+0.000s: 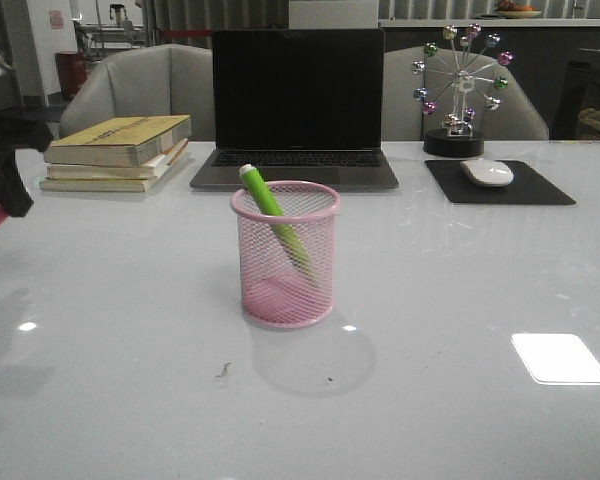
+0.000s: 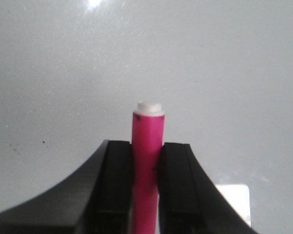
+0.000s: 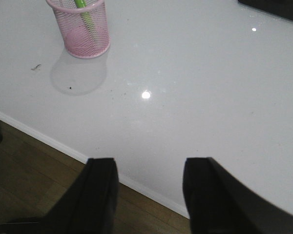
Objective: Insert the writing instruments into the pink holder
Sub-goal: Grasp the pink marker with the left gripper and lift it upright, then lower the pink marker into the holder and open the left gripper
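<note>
the green marker (image 1: 276, 222) leans inside the pink holder (image 1: 285, 255), which stands mid-counter (image 1: 460, 400) in front of the laptop (image 1: 296, 105). the left end effector (image 2: 146, 165) is clenched on the pink marker (image 2: 147, 146), white end out past the fingers, above bare counter. the right end effector (image 3: 149, 183) is released, hanging over the counter edge, well apart from the holder.

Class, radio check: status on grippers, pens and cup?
Left gripper shut on pink pen. Right gripper open, empty. Green pen in cup. Nothing blocking.
</note>
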